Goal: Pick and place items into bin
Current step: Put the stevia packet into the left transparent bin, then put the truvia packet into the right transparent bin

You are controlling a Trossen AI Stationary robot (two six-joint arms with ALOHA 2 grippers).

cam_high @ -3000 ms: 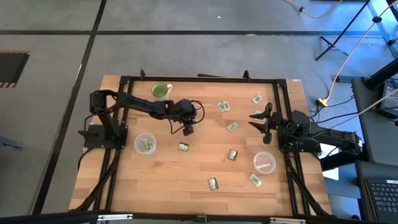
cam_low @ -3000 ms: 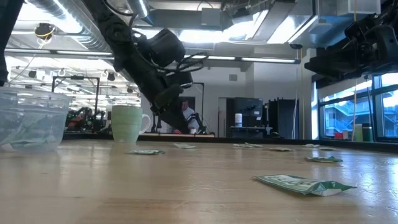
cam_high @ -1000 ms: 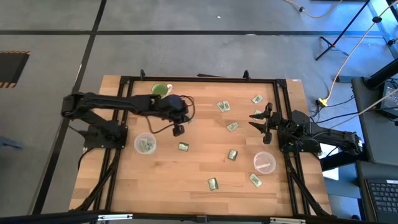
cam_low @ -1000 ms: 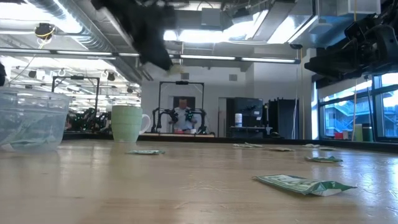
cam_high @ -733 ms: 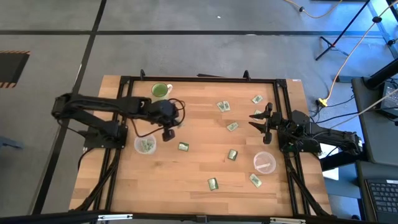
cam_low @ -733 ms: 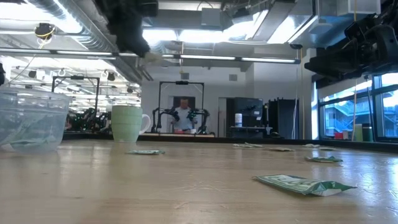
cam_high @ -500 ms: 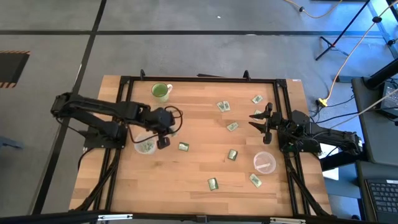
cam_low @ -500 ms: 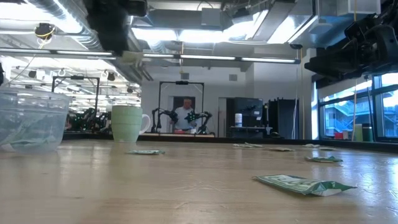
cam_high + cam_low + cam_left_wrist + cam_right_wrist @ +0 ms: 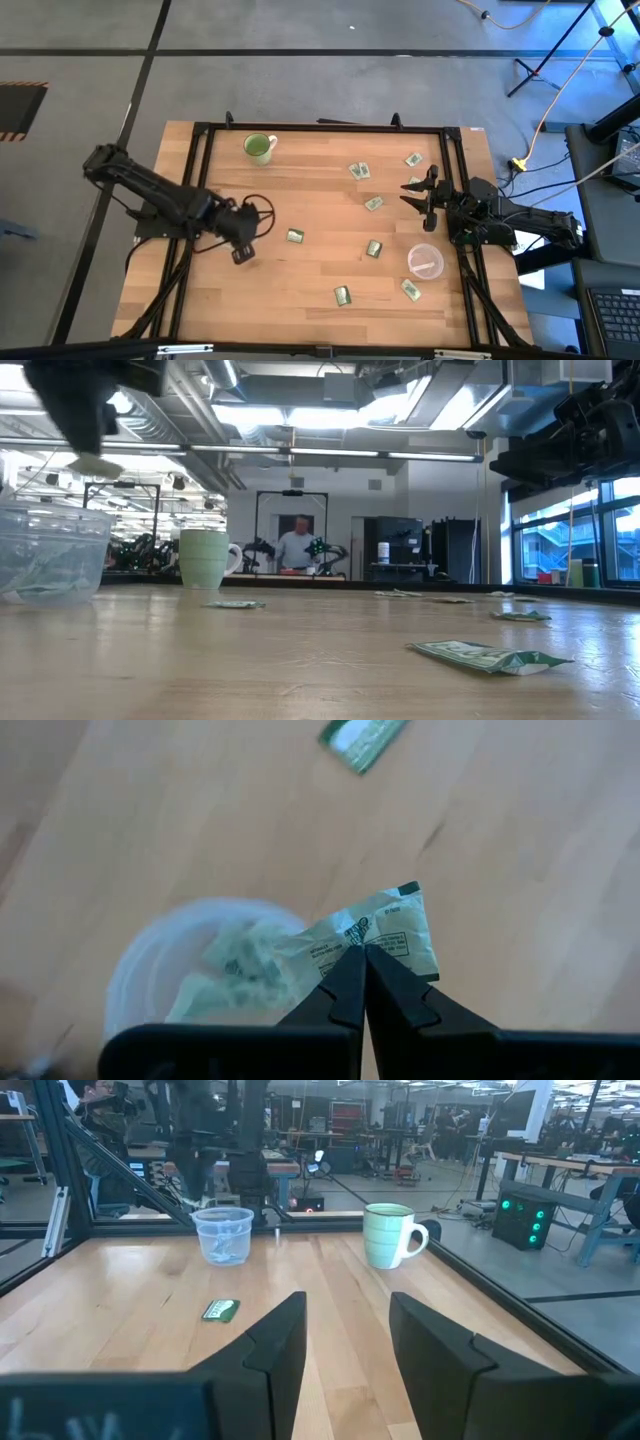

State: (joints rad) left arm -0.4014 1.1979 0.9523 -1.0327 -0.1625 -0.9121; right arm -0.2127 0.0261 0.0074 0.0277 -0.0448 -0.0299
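Note:
My left gripper (image 9: pixel 363 952) is shut on one green-and-white packet (image 9: pixel 385 923) and hovers at the rim of a clear plastic bin (image 9: pixel 130 975) that holds several packets. In the low view the left gripper (image 9: pixel 88 440) hangs above that bin (image 9: pixel 50 550). In the high view the left gripper (image 9: pixel 240 253) covers the bin. More packets lie flat on the table (image 9: pixel 295 236) (image 9: pixel 374 248) (image 9: pixel 342 295). My right gripper (image 9: pixel 420 192) waits open by the table's right edge, touching nothing. My left gripper pinches the packet by one edge (image 9: pixel 368 942) between its two fingertips, coming from above and pointing down. The packet is lifted clear of the table. In the low view the packet (image 9: pixel 95 463) hangs just below the fingers, above the bin's rim.
A light-green mug (image 9: pixel 259 147) stands near the far left corner. A second clear bin (image 9: pixel 425 261) sits near the right arm. Other packets lie toward the far right (image 9: pixel 359 171) (image 9: pixel 413 160) (image 9: pixel 373 203) and near right (image 9: pixel 410 289). A black frame (image 9: pixel 300 127) borders the table.
My left gripper, now shut on the packet, has swung from the table's middle toward the left and near edges until it stands over the clear bin. The packet has travelled with it, clear of the table. The right arm has kept still.

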